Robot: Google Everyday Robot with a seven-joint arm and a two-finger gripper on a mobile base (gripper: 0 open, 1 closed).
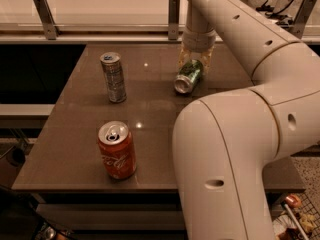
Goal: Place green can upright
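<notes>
Green can (187,77) laid on its side, right of grey can (113,77), silver end turned front-left | gripper (196,60) set over its far end, grip cannot be told | open tabletop (150,106) is left between both cans.

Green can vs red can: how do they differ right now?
Pose: the green can is tipped over, one silver end toward the camera; the red can stands upright.
Contact: the gripper is right at the green can; the red can stands alone near the table's front edge.
Colour: green versus orange-red.
Shared: similar size, silver ends.
</notes>
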